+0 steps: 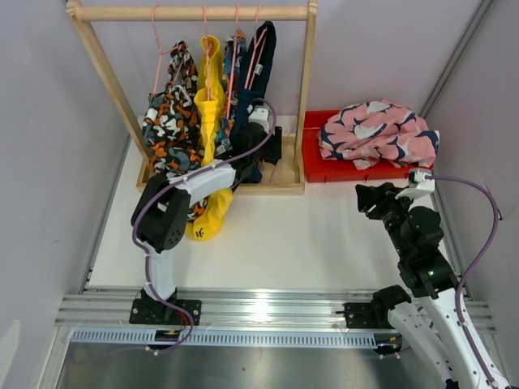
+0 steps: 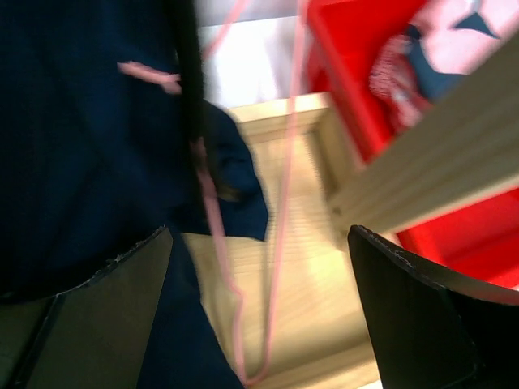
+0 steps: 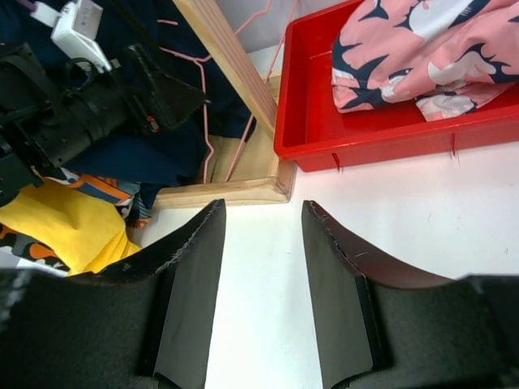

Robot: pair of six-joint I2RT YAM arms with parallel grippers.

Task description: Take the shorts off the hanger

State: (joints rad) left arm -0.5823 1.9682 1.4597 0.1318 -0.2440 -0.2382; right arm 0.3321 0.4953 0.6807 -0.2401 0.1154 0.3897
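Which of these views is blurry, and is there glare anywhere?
Left wrist view: smeared, navy shorts and pink hanger wire blurred. Right wrist view: crisp on the red tray. Top view: sharp, with glare on the metal rail.

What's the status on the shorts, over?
Left gripper open at hanging navy shorts, nothing gripped. Right gripper open, empty. Pink shorts in red tray. Rack post close by left gripper.
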